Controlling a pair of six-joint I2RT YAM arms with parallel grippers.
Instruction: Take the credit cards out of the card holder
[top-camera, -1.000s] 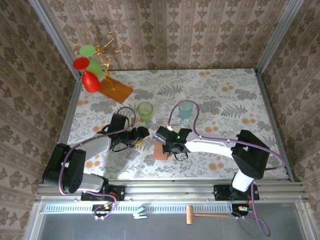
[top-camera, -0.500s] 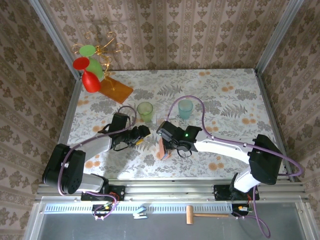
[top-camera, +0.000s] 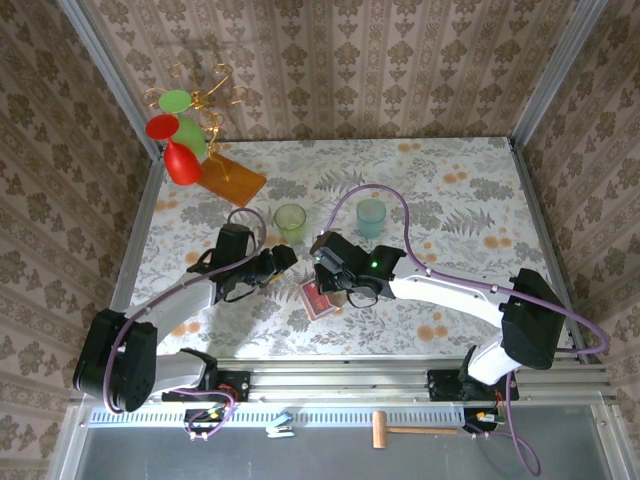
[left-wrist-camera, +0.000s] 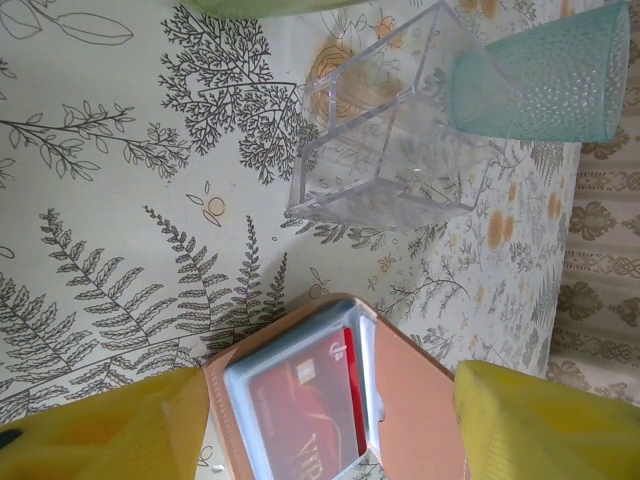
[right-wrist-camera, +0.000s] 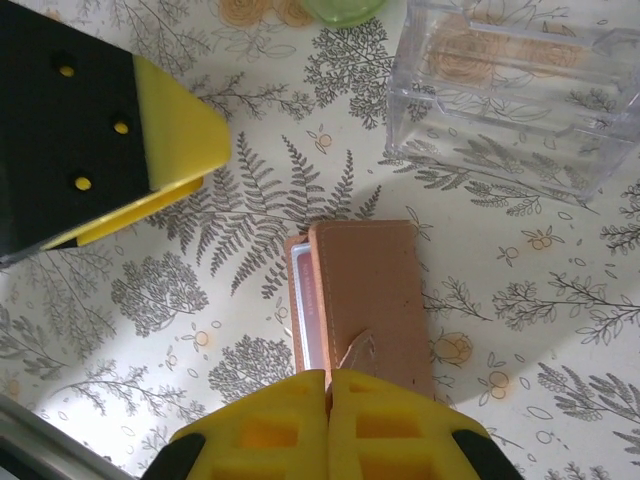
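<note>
Nearest, below the near rail (top-camera: 340, 378): a wooden hammer (top-camera: 400, 431)

Just in from the near edge of the worktop (top-camera: 480, 200), about mid-width: the card holder (right-wrist-camera: 370, 290), tan cover lifted open on the right hand's side, card side facing up. Flat on the surface or just raised, cannot tell. Seen from the left wrist, open toward that camera, with a red credit card (left-wrist-camera: 305, 400) tucked behind a clear pocket inside

Right hand (right-wrist-camera: 327, 380): pressed together, pinching the near short edge of the cover

Left hand (left-wrist-camera: 332, 400): spread wide, yellow fingers (left-wrist-camera: 110, 430) framing the holder in its own view yet short of it, touching nothing. Between its nearest finger and the holder's corner, a strip of bare worktop

Beyond the holder, a narrow gap, then a clear box (left-wrist-camera: 380, 190), with a green cup (top-camera: 290, 220) just beside it on the left and a teal cup (left-wrist-camera: 545, 75) just beside it on the right. Little room to pass among those three

Wide bare patterned surface right of the right arm (top-camera: 450, 295) out to the right edge, and across most of the far half

Far left corner: an orange-brown board (top-camera: 232, 178) and red and green pieces (top-camera: 180, 150), close to the left edge
</note>
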